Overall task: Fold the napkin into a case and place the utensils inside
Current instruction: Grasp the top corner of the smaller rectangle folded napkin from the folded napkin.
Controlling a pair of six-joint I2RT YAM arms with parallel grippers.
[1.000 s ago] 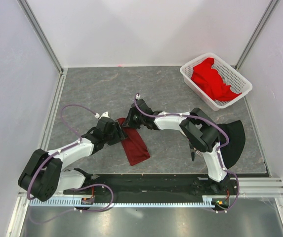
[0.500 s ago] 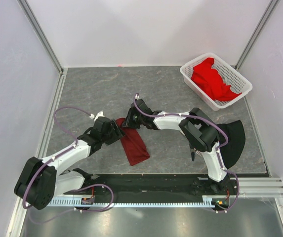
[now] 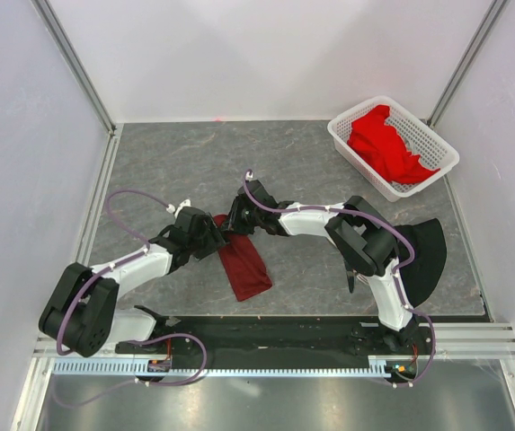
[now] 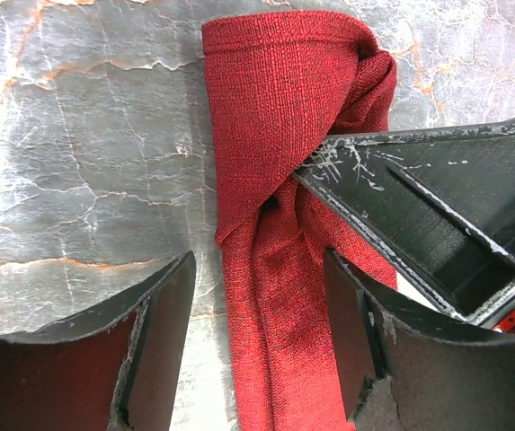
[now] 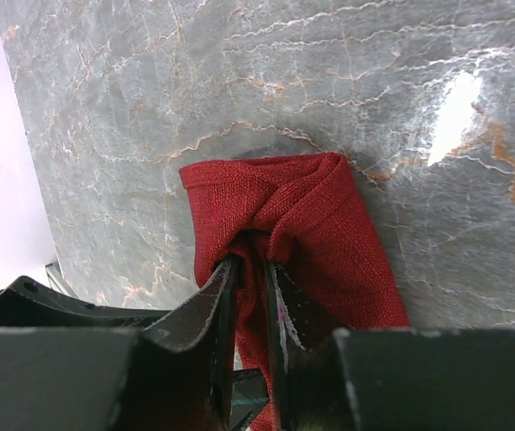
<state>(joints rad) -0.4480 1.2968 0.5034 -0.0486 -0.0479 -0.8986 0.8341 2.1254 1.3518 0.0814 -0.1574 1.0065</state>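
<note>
Napkin [image 3: 246,268] hasn't shifted this past second, a narrow folded strip toward 7 o'clock of mid-surface [image 3: 329,162], my left end effector [image 4: 257,283] wide open astride it, my right end effector [image 5: 250,280] narrow-tipped in its top fold, grip unclear, so I judge the fold is holding.

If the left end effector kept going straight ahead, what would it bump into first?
Probably the red napkin: it lies between the left end effector's open fingers and runs on ahead. The right end effector sits close beside that line; depth is unclear.
</note>
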